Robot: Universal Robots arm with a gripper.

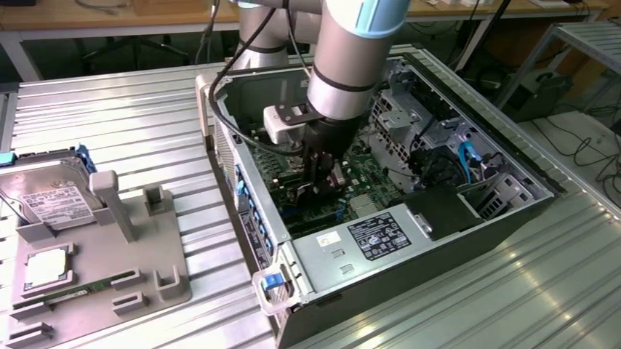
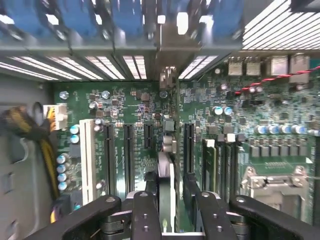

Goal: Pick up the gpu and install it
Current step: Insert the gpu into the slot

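**GPU standing edge-on at the motherboard slots**

You see the arm reaching down into the open computer case (image 1: 456, 218), which lies on its side on the ribbed metal table (image 1: 126, 123). In the exterior view, the gripper (image 1: 323, 178) sits low inside the case, just over the motherboard (image 1: 364, 171).

From the wrist view, the gripper (image 2: 167, 212) has its two black fingers (image 2: 146, 215) part open around the gpu (image 2: 166, 175), one on each side. The card stands on edge between them, so you see it mostly as a thin upright strip with a pale curved face. It points toward the case's rear bracket openings (image 2: 167, 75), in line with the gap between the black expansion slots (image 2: 128, 155). Whether its lower edge is touching a slot, you cannot tell.

On the exterior view's left, the grey fixture tray (image 1: 107, 291) holds the hard drive (image 1: 54, 200), a memory stick (image 1: 83, 289) and a square silver chip (image 1: 46, 267), well apart from the case.
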